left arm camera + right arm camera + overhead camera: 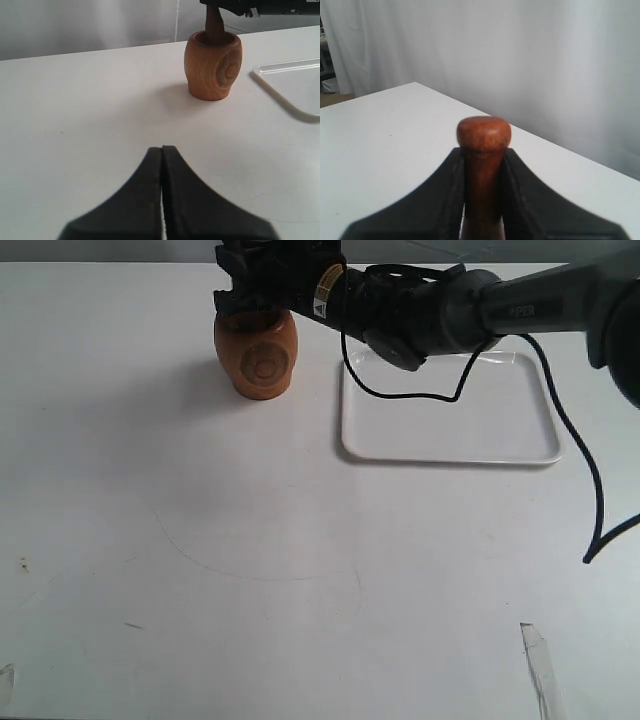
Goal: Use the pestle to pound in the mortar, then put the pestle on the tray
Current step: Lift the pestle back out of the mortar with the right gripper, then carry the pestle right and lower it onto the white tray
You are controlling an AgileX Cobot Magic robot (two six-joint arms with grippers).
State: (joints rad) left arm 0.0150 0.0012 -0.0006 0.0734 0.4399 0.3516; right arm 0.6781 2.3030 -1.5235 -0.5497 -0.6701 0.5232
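Meanwhile, in the foreground, the left gripper (162, 150) hangs over the table (300, 590), jaws pressed together on nothing. Farther back, the white tray (450, 425) lies empty just beside the mortar (257, 360). Over the mortar, the right gripper (262, 295) clamps the pestle (484, 132) upright, its lower end inside the cup. The pounding step appears to be in hand. The next move calls for a straight lift clear of the rim, then a carry across to the tray.

White bench (250, 590) bearing two items: mortar (257, 358), upright near the far edge; tray (450, 430), flat, beside it, apart.
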